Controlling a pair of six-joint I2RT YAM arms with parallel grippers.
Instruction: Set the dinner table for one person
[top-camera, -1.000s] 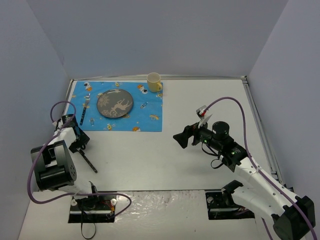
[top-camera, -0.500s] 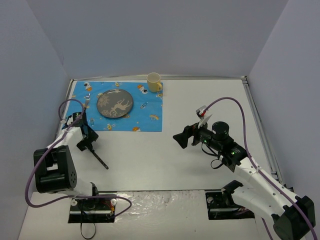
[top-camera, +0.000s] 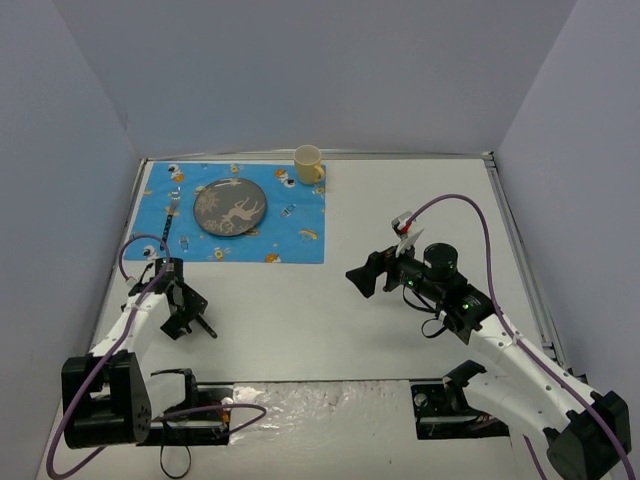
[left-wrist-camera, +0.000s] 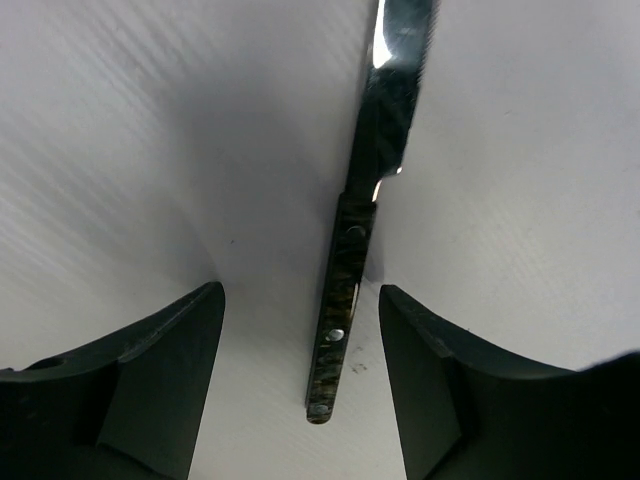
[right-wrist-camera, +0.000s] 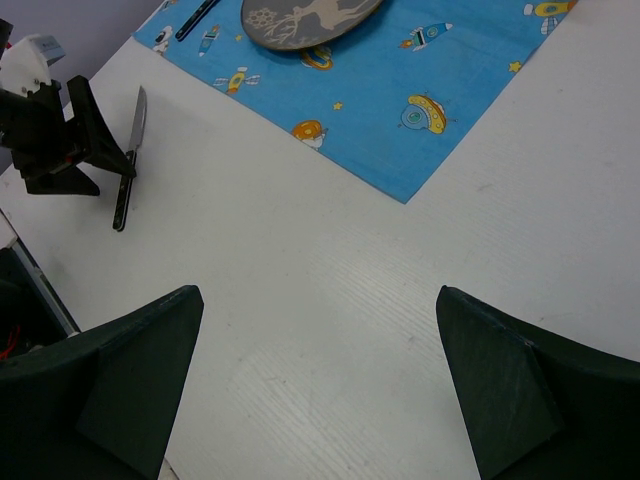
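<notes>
The dinner table (top-camera: 400, 200) fills the floor of the top view, from the far wall down to the arm bases.

**Change over the last second**
- The left gripper (top-camera: 185, 318) has widened its jaws. A knife (left-wrist-camera: 342, 300) now lies flat on the table between the fingers, with a gap on each side, so nothing is gripped.
- This gripper has also moved. It was at the left edge, beside the blue mat's (top-camera: 290, 225) lower left corner, and is now further down the frame, in the lower left.
- The right gripper (top-camera: 360, 278) has not moved. It hangs fully open and empty over bare table at centre right.

**How the table looks**
It is flat and white with faint streaks. A thin metal strip runs along its far and right edges.

**Which way it lies**
The far edge runs left to right and the sides splay toward the bottom of the frame. I cannot tell which side is longer.

**What is on it**
The mat lies in the upper left and carries a plate (top-camera: 230, 207) and a fork (top-camera: 170, 215). A yellow mug (top-camera: 308, 164) stands at the mat's upper right corner.
</notes>
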